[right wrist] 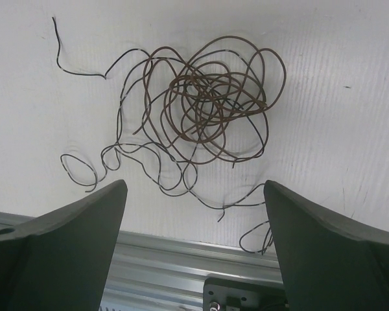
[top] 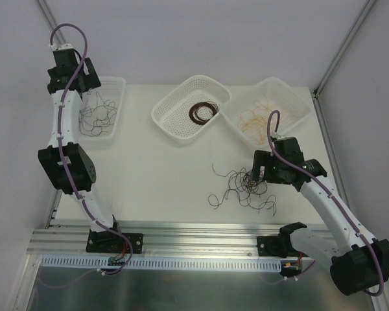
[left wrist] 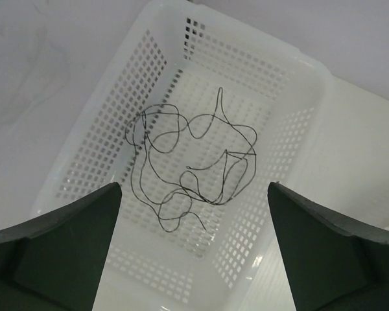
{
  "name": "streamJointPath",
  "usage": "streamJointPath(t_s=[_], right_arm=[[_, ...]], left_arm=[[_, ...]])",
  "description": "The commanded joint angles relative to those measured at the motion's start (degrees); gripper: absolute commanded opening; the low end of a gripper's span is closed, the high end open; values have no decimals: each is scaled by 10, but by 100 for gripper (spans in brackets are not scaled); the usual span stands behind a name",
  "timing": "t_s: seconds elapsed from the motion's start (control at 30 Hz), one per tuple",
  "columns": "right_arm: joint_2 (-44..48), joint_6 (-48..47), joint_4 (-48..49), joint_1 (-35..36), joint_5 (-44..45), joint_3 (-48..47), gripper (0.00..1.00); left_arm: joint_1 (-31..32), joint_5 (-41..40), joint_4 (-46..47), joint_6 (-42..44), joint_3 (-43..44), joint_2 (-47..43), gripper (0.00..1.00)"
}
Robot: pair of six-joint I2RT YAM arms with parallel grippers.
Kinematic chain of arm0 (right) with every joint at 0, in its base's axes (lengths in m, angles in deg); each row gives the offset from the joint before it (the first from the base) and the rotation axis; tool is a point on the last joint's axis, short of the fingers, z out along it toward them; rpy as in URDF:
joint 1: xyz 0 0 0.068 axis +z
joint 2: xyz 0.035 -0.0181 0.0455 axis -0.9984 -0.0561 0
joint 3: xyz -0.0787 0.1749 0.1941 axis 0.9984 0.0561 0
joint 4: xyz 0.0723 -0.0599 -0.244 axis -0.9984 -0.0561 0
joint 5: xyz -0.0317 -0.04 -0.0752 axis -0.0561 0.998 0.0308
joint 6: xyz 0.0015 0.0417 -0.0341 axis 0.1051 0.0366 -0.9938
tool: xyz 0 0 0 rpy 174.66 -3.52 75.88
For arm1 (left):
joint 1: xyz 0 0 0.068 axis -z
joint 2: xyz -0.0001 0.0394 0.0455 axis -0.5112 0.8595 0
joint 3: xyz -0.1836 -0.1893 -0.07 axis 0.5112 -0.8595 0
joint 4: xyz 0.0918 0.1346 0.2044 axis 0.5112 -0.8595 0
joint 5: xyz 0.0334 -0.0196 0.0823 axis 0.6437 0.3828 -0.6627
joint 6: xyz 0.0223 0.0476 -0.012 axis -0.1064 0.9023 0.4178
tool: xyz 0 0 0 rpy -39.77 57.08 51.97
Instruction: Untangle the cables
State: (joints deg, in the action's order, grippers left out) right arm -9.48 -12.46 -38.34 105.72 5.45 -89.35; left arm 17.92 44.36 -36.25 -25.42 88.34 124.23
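Note:
A tangle of black and dark brown cables lies on the white table, its brown loops bunched in the middle. My right gripper hovers open above it, with nothing between the fingers; in the top view it sits at the tangle's right edge. My left gripper hangs open and empty above the left basket. A single loose black cable lies on that basket's floor.
The middle basket holds a dark brown coil. The right basket holds tan-orange wires. An aluminium rail runs along the near table edge, close below the tangle. Frame posts stand at the back corners.

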Motion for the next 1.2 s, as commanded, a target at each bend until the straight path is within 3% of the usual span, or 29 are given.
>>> streamJointPath(t_s=[0.0,0.23,0.53,0.7,0.73,0.93,1.07,1.17], right_arm=[[-2,-13,-6,-3,25,-21,91],[-16,-17,10,-4,24,-18,92],[-58,-3,14,-3,65,-3,91],[-124,16,12,-4,81,7,90],[-128,16,22,-3,78,12,89],[-201,22,99,4,52,36,81],[-243,59,142,36,37,39,66],[-275,103,160,81,16,21,61]], left_arm=[[1,85,11,-71,-74,-81,98],[75,176,12,-100,-266,-202,99],[281,238,28,-131,-505,-330,98],[410,218,80,-185,-631,-390,95],[449,211,99,-192,-646,-404,94],[544,163,143,-243,-704,-429,91],[566,131,150,-256,-726,-445,89],[572,122,154,-261,-746,-465,88]])
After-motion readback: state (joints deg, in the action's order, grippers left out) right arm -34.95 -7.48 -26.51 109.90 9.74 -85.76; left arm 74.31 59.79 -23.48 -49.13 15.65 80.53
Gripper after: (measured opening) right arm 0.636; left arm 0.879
